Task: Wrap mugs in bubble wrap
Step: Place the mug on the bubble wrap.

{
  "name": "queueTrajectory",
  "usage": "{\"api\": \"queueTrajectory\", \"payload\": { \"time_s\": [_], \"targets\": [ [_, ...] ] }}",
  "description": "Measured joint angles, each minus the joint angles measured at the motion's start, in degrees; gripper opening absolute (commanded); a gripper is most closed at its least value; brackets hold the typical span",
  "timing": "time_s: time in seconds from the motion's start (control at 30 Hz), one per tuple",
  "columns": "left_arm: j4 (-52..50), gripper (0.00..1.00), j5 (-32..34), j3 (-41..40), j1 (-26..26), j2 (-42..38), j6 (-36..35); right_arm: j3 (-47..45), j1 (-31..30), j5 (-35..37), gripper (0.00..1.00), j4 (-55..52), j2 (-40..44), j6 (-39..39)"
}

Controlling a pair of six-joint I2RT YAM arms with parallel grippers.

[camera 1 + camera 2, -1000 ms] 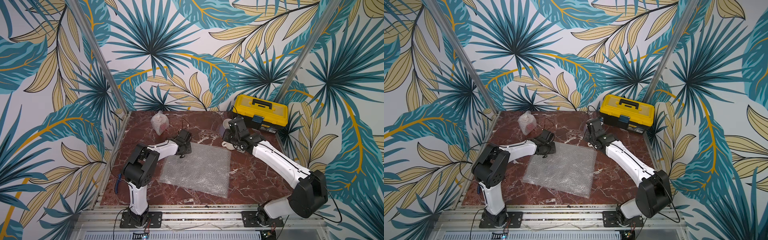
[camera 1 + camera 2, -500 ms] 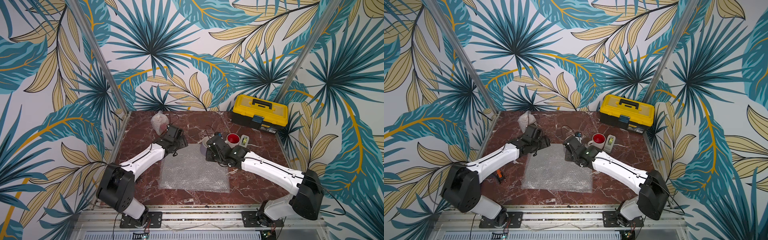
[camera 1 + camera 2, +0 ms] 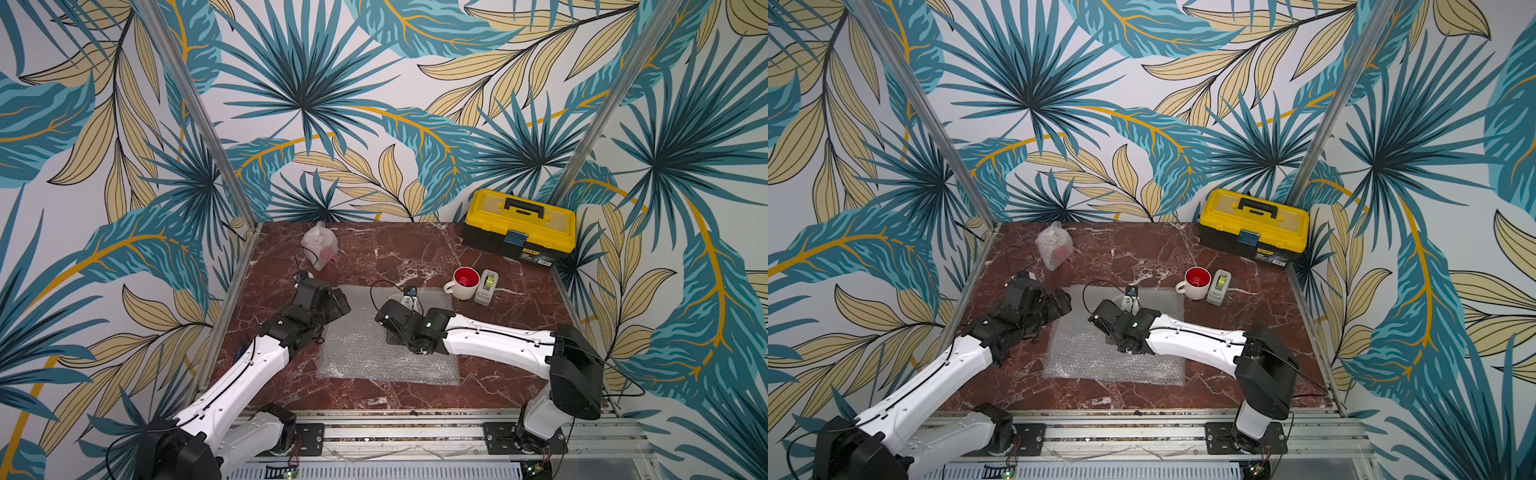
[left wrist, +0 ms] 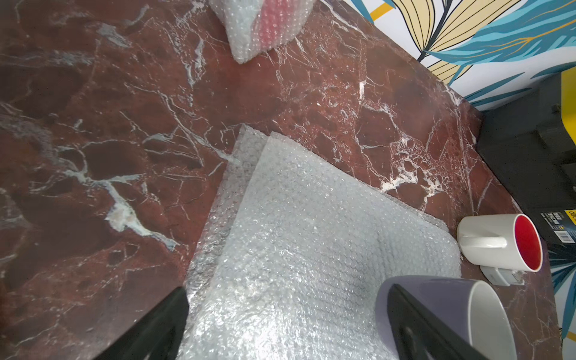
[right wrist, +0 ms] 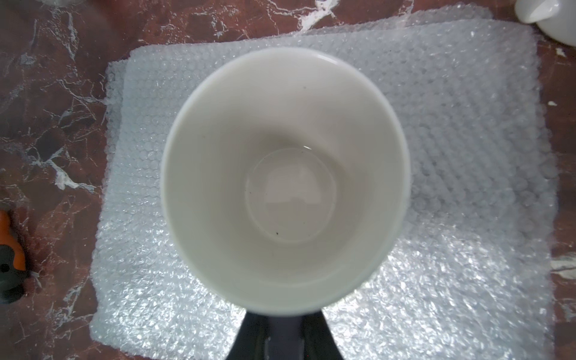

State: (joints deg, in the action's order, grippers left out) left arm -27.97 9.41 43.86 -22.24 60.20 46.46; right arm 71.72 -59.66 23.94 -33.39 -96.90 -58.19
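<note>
One bundle (image 3: pixel 319 247) done | step: right hand (image 5: pixel 282 318) clamped on lavender mug (image 5: pixel 280 174) over wrap (image 3: pixel 365 365) | left hand (image 4: pixel 286 291) spread wide by wrap corner | next, likely: seat mug mid-sheet, release, fold

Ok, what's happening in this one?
The right gripper holds the lavender mug upright by its handle over the flat bubble wrap. The left gripper is open and empty at the sheet's edge, next to that mug. One bundle showing red sits wrapped at the back; the white mug stands unwrapped beside the tape dispenser.
</note>
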Motion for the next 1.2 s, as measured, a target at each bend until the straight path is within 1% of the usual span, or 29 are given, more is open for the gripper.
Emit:
{"api": "queueTrajectory", "payload": {
  "time_s": [0.17,0.37,0.47,0.5,0.6,0.63,0.67,0.73,0.8,0.87,0.93,1.0,1.1,1.2],
  "targets": [
    [-1.3,1.0,1.1,0.0,0.1,-0.1,0.7,3.6,-1.1,1.1,0.0,-0.1,-4.3,-2.0],
    [-1.6,1.0,0.6,0.0,0.2,-1.0,-1.8,6.5,-1.2,1.1,0.0,-1.3,-8.9,-3.6],
    [-1.6,1.0,0.6,0.0,0.2,-1.8,-3.3,6.6,-1.2,0.7,0.1,-1.8,-10.3,-4.4],
    [-1.6,1.0,0.4,0.0,0.2,-2.0,-3.9,6.6,-1.2,0.7,0.15,-1.8,-10.6,-4.5],
    [-1.7,1.0,-0.6,0.0,0.2,-2.3,-5.3,6.6,-1.3,0.0,0.42,-1.3,-10.6,-4.7],
    [-1.8,1.0,-1.2,0.0,0.2,-2.3,-5.7,6.6,-1.3,-0.6,0.49,-1.0,-10.6,-4.7],
    [-1.9,1.0,-1.9,0.0,0.2,-2.3,-6.0,6.6,-1.3,-1.1,0.52,-0.5,-10.6,-4.7],
    [-1.9,1.0,-3.7,0.0,0.2,-2.2,-6.5,6.2,-1.3,-2.0,0.55,1.4,-9.9,-3.6],
    [-1.9,1.0,-5.7,0.0,0.2,-2.0,-7.0,4.5,-1.3,-2.4,0.55,3.5,-7.6,-2.4],
    [-1.6,1.0,-7.7,0.0,-0.3,-1.3,-7.5,1.5,-1.3,-1.4,0.55,5.6,-3.3,-0.3],
    [-0.3,1.0,-9.5,0.0,-1.5,0.2,-8.2,-2.8,-0.9,0.2,0.54,7.9,3.1,2.5],
    [1.3,1.0,-11.0,0.0,-3.9,2.3,-8.9,-6.8,0.6,1.0,0.52,9.7,8.9,4.8],
    [4.2,1.0,-13.4,0.2,-8.0,6.7,-9.9,-13.8,6.8,0.0,0.5,12.0,16.2,8.8],
    [6.8,1.0,-15.3,0.2,-10.6,11.0,-10.2,-20.0,15.6,-2.6,0.49,12.3,19.4,12.6]
  ]
}}
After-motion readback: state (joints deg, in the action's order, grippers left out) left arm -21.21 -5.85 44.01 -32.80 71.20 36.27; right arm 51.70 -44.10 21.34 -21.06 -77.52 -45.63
